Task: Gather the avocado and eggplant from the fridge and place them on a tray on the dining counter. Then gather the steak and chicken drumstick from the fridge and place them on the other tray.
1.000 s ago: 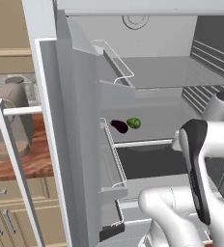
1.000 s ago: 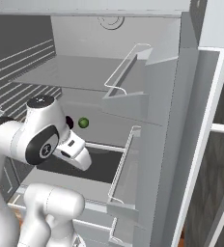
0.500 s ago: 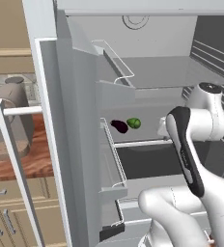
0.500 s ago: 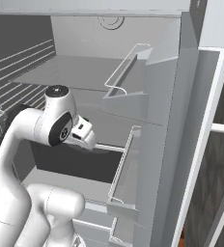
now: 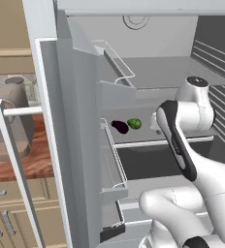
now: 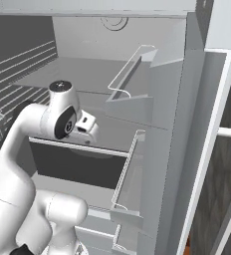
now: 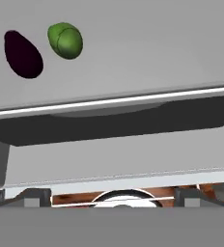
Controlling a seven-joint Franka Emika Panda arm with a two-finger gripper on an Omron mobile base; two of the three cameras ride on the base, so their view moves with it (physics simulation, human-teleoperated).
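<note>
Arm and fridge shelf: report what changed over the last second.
The arm swung up and forward, carrying the end effector into the open fridge toward the shelf; nothing was grasped. The eggplant and avocado stayed side by side on the shelf.

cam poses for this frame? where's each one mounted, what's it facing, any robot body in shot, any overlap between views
Left base view: on the base, behind the arm to its left, facing the open fridge; eggplant and avocado lie on a shelf, white arm rises at lower right.
Right base view: behind the arm to its right, same fridge; arm rises at lower left.
Hand view: on the hand, facing the shelf; eggplant beside avocado, apart.
Shared: left base and hand views both show the eggplant, the avocado and the shelf.
</note>
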